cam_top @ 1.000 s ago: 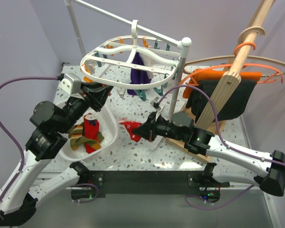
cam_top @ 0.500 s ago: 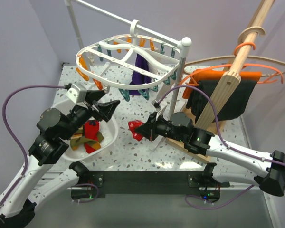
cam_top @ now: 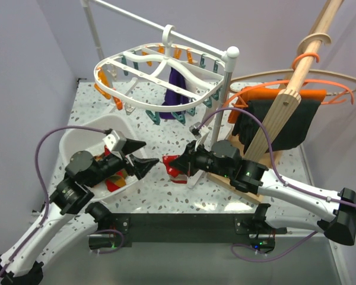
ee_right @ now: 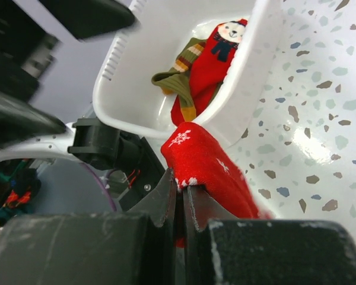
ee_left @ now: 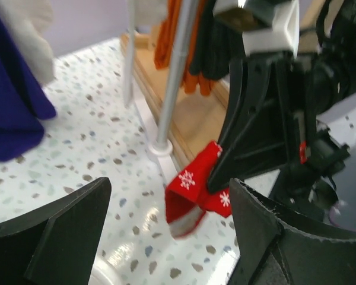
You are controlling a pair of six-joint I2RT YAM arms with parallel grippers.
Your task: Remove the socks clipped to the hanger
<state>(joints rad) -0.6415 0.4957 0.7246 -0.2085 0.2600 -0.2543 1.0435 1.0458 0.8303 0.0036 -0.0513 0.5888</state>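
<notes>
The white oval hanger (cam_top: pixel 115 62) with orange and teal clips hangs from the rail at the back. A dark purple sock (cam_top: pixel 177 89) (ee_left: pixel 12 107) hangs clipped under it, with a white one (ee_left: pixel 29 29) beside it. My right gripper (cam_top: pixel 169 161) (ee_right: pixel 183 184) is shut on a red snowflake sock (cam_top: pixel 178 173) (ee_right: pixel 207 163) (ee_left: pixel 187 193), held low over the table. My left gripper (cam_top: pixel 143 155) (ee_left: pixel 169 190) stands open, facing that red sock from the left with nothing between its fingers.
A white basin (cam_top: pixel 77 142) (ee_right: pixel 249 89) at the left holds a red sock (ee_right: pixel 210 59) and a striped one (ee_right: pixel 181 71). A white pole (cam_top: pixel 225 89) stands mid-table. At the right a wooden rack (cam_top: pixel 273 127) carries black and orange cloths (cam_top: pixel 299 122) and thin hangers (cam_top: pixel 335 80).
My left arm has dropped from near the hanger to above the basin, and its gripper has opened wide. The hanger has swung. The right gripper has stayed put with the red sock.
</notes>
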